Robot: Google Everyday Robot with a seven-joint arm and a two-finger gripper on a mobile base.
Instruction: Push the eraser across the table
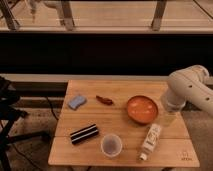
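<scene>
gripper (169, 114) is carried high at the right edge of the table (125, 88), just beside the orange bowl (142, 109) and near the bottle (151, 140) laid on its side; whether it is wide or narrow cannot be told. the eraser (84, 133) is found well apart from it, at the front left, near the cup (111, 145). it is judged light, stiff and easily slid over the planks. no grasp is needed: contact is best made at the middle of a long side, so that spinning is avoided.
</scene>
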